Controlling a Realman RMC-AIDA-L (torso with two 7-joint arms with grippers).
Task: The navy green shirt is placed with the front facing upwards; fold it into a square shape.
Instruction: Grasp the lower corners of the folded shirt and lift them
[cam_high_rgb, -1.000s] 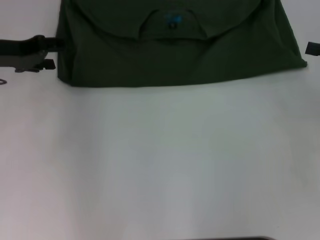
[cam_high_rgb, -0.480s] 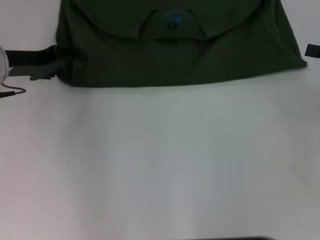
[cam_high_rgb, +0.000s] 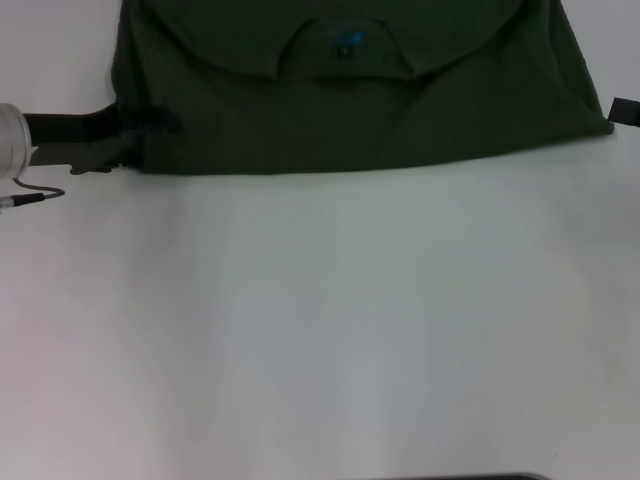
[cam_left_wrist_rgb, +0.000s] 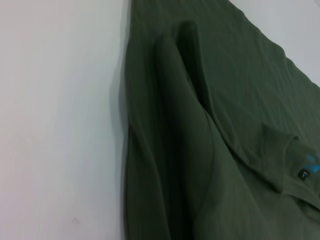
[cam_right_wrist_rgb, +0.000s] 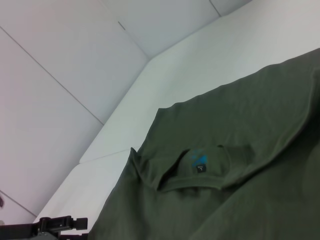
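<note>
One navy green shirt (cam_high_rgb: 350, 90) on white table (cam_high_rgb: 320, 320), pale walls (cam_right_wrist_rgb: 60, 75).

A bare test room, more lab than home: one broad white table (cam_high_rgb: 330, 330) carries a lone green shirt (cam_high_rgb: 350, 110), and plain pale panelled walls (cam_right_wrist_rgb: 75, 75) with thin seams rise close behind it.

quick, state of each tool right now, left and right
Left tool: at the left edge of the navy green shirt, fully open.
Right tool: barely in view by the shirt's right corner, open or shut cannot be told.
</note>
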